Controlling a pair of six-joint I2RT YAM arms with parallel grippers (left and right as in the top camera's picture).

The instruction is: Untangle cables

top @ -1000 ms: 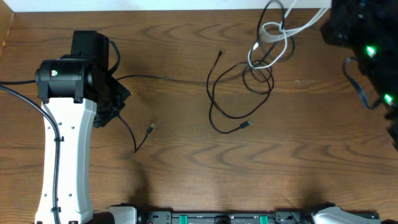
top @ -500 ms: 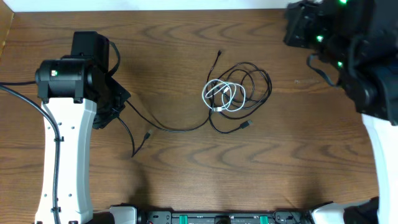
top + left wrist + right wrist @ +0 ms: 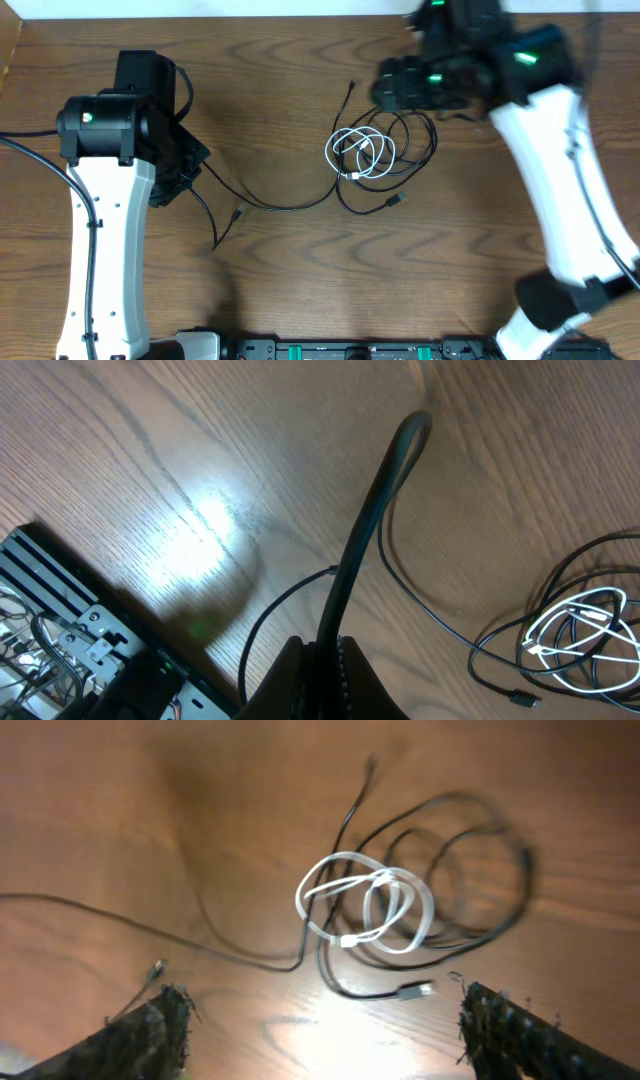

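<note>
Cables (image 3: 375, 155) lie beneath the hovering, wide-spread right hand (image 3: 325, 1010); left hand (image 3: 322, 660) (jaws tight) pinches a black cable (image 3: 372, 510).

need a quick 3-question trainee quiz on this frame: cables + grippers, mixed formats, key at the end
1. True or false: the white cable lies well apart from the black cables.
2. The left gripper is shut on: A) nothing B) a black cable C) the white cable
3. Fill in: the right gripper is ____, with nothing between its fingers.
Key: 1 false, it is coiled among the black loops; 2 B; 3 open.
</note>
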